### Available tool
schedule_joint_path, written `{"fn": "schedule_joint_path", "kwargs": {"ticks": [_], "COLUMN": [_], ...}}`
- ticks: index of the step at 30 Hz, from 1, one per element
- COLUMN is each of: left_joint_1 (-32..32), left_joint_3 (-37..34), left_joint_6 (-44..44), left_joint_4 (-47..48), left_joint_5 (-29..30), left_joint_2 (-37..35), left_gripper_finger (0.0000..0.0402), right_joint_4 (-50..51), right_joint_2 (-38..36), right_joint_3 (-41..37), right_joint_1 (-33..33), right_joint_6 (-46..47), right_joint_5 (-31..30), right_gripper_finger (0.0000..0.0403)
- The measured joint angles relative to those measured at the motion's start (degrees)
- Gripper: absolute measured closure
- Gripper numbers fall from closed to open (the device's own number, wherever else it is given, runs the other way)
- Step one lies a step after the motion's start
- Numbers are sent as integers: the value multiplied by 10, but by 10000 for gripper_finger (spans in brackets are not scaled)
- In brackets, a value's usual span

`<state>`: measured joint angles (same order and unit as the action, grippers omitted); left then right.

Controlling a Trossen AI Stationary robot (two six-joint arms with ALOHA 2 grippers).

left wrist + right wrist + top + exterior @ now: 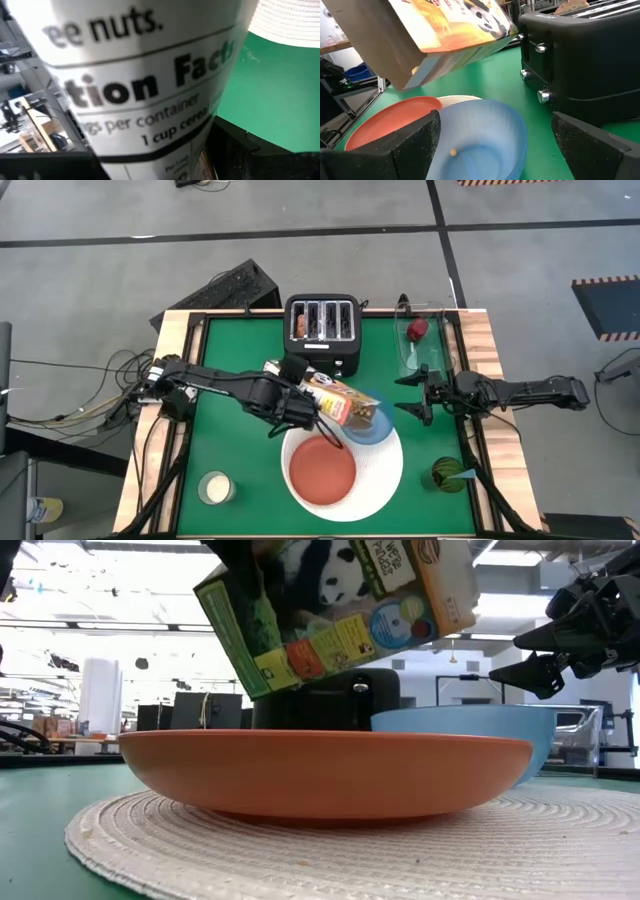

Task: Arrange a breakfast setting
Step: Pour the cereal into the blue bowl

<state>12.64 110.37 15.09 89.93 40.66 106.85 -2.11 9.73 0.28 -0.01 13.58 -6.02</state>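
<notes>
Two hands: the left hand (312,412) grips a tilted cereal box (345,404) over the blue bowl (376,427); the right hand (418,398) hovers wide open beside the bowl.

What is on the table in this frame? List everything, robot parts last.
mat: 1, white woven round, front centre of the table
plate: 1, red-orange, on the mat
bowl: 1, blue, at the mat's far right edge, beside the plate; one yellow cereal piece inside
cereal box: 1, panda print, tilted over the bowl, held in the left hand
toaster: 1, black, back centre; something brown sits in a slot
clear tray: 1, back right, holding a dark red piece
green cup: 1, front right
white cup: 1, front left
left hand: shut on the cereal box
right hand: open, empty, right of the bowl
</notes>
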Motion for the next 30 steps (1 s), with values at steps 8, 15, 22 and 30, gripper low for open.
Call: {"fn": "schedule_joint_path", "kwargs": {"ticks": [8, 15, 22, 30], "left_joint_1": [1, 13, 47, 65], "left_joint_3": [0, 0, 47, 103], "left_joint_6": [-14, -28, -14, 12], "left_joint_4": [1, 2, 1, 3], "left_joint_5": [5, 8, 6, 5], "left_joint_2": [0, -2, -4, -4], "left_gripper_finger": [239, 239, 239, 239], "right_joint_4": [0, 0, 0, 0], "right_joint_2": [0, 0, 0, 0], "right_joint_3": [0, 0, 0, 0], "right_joint_1": [0, 0, 0, 0], "right_joint_6": [0, 0, 0, 0], "right_joint_5": [0, 0, 0, 0], "right_gripper_finger": [7, 7, 7, 7]}}
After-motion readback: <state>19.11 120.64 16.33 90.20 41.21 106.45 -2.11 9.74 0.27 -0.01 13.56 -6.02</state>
